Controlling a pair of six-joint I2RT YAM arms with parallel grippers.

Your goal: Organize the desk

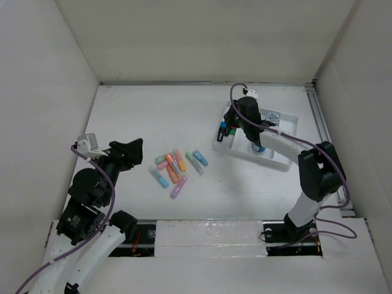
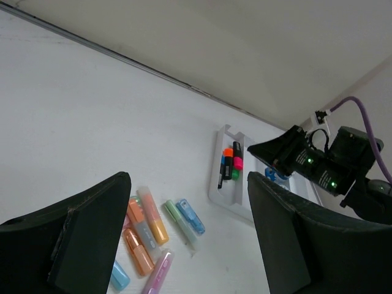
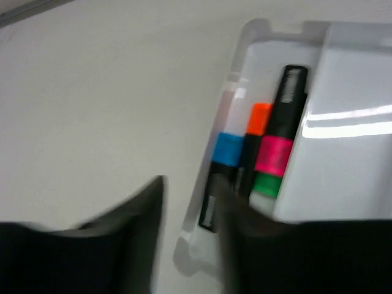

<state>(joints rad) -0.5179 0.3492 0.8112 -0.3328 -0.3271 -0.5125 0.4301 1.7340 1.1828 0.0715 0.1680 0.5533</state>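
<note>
**Both hands over the worktop, one at each side**

The worktop [image 1: 153, 116] is a flat white surface that fills the space between the white walls, with a metal rail [image 1: 320, 122] along its right edge. Both hands are above it.

The left hand [image 1: 131, 149] is over the left part of the worktop, its fingers spread wide with nothing between them. It points toward a loose cluster of pastel highlighters [image 1: 174, 166] lying on the worktop near the middle, just right of the fingertips. In the left wrist view the bare white surface runs away beyond the fingers to the far wall.

The right hand [image 1: 231, 125] is over the far right part of the worktop, above the left end of a white tray [image 1: 288, 160] that rests there. Its wrist view is blurred, but the two fingers show a clear gap and nothing is gripped between them. Bare worktop and the tray's left rim lie under that gap. In the tray's left compartment, markers [image 3: 269, 153] with blue, orange, pink and green bands lie side by side, and the end of the blue-banded one lies just beside the right finger. Whether the fingers touch the tray cannot be told.
</note>
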